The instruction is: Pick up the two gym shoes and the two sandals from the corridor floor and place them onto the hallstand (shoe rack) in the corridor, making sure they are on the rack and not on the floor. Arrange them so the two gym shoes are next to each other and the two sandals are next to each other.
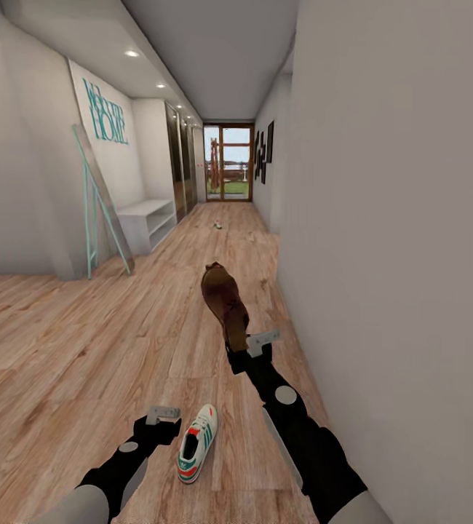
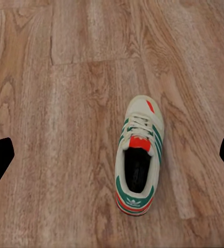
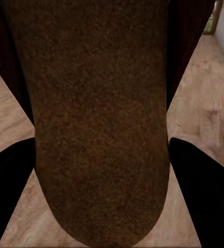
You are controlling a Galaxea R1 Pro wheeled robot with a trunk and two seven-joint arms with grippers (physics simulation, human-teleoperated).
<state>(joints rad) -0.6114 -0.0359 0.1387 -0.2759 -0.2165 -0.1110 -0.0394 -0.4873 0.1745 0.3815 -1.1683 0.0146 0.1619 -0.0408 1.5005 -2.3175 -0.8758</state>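
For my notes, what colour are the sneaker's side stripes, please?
Green, clearest in the left wrist view: gym shoe.

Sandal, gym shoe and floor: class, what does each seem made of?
Sandal: probably brown leather or suede, with a matte, grainy surface. Gym shoe: looks like white synthetic or leather, with green stripes and laces. Floor: wood planks, with visible grain and knots.

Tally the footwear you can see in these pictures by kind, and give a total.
Gym shoes: 1, the white and green gym shoe on the corridor floor beside the left gripper.
Sandals: 1, the brown sandal held in the right gripper.
Too small to tell: 1, a small thing far down the corridor.
Total: 2 identifiable.
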